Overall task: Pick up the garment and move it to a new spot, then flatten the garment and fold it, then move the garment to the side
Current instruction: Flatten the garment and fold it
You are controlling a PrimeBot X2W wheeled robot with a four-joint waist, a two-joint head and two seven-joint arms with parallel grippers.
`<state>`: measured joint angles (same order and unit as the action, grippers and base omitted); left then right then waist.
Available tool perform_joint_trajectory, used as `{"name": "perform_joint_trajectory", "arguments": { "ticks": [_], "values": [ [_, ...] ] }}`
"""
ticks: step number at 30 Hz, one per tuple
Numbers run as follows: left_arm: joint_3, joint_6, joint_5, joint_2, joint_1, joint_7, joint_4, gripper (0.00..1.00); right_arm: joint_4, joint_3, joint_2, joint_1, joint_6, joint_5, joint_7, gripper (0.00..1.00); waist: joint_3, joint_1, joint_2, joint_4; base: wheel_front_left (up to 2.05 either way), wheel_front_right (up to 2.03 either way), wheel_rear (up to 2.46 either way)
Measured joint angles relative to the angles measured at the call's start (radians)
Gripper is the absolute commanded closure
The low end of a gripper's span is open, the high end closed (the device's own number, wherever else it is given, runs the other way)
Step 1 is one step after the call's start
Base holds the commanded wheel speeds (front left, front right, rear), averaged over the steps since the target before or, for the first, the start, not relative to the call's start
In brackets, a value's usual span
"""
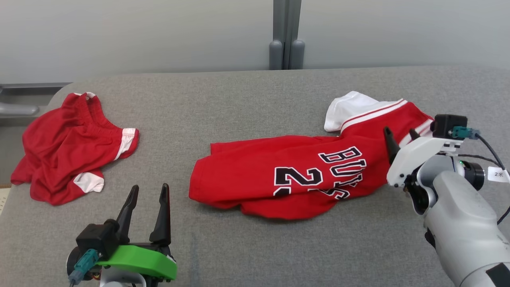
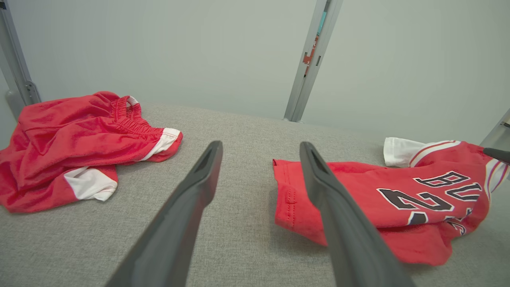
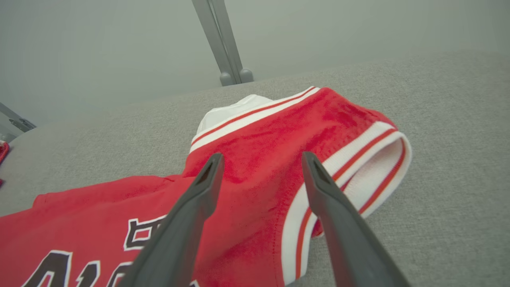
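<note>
Near the front edge of the grey fabric-covered worktop, towards its left side, the left gripper hovers with its two dark fingers spread wide and nothing between them. In the right half of the worktop lies the red jersey, crumpled and partly folded over itself, hem end towards the centre and white-trimmed shoulder end towards the right edge; over that shoulder end the right gripper is poised, fingers likewise wide apart and holding nothing. Towards the far left corner sits a bunched pair of red shorts, well apart from the jersey, and a grey post rises beyond the far edge.
</note>
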<state>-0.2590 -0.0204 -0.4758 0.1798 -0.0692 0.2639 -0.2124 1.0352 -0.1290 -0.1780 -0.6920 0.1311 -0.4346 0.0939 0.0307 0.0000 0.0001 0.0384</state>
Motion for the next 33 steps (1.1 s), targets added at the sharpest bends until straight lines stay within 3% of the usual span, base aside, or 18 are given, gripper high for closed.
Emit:
{"name": "perform_joint_trajectory", "arguments": {
  "ticks": [7, 13, 18, 23, 28, 33],
  "values": [
    [0.002, 0.002, -0.003, 0.000, 0.020, 0.000, 0.002, 0.00, -0.141, -0.007, -0.025, 0.138, 0.000, 0.025, -0.093, 0.00, -0.027, 0.0000, 0.0000, -0.013, 0.00, 0.00, 0.00],
    [0.007, 0.003, -0.004, -0.001, 0.022, 0.000, 0.012, 0.00, -0.342, 0.080, -0.018, 0.286, 0.000, 0.128, -0.100, 0.00, -0.030, 0.0000, 0.0000, -0.010, 0.00, 0.00, 0.00],
    [0.016, 0.003, 0.000, -0.002, 0.022, 0.000, 0.016, 0.00, -0.612, 0.186, 0.049, 0.436, 0.000, 0.264, -0.046, 0.00, -0.031, 0.0000, 0.0000, -0.002, 0.00, 0.00, 0.00],
    [0.027, 0.002, 0.003, -0.005, 0.028, 0.000, 0.018, 0.00, -0.823, 0.267, 0.112, 0.592, 0.000, 0.322, -0.058, 0.00, -0.034, 0.0000, 0.0000, 0.003, 0.00, 0.00, 0.00],
    [0.028, 0.005, 0.007, -0.009, 0.037, 0.000, 0.029, 0.00, -0.863, 0.299, 0.126, 0.636, 0.000, 0.316, -0.155, 0.00, -0.026, 0.0000, 0.0000, 0.000, 0.00, 0.00, 0.00],
    [0.028, 0.004, 0.011, -0.007, 0.029, 0.000, 0.039, 0.00, -0.787, 0.321, 0.128, 0.561, 0.000, 0.301, -0.212, 0.00, 0.002, 0.0000, 0.0000, 0.000, 0.00, 0.00, 0.00]
  ]
}}
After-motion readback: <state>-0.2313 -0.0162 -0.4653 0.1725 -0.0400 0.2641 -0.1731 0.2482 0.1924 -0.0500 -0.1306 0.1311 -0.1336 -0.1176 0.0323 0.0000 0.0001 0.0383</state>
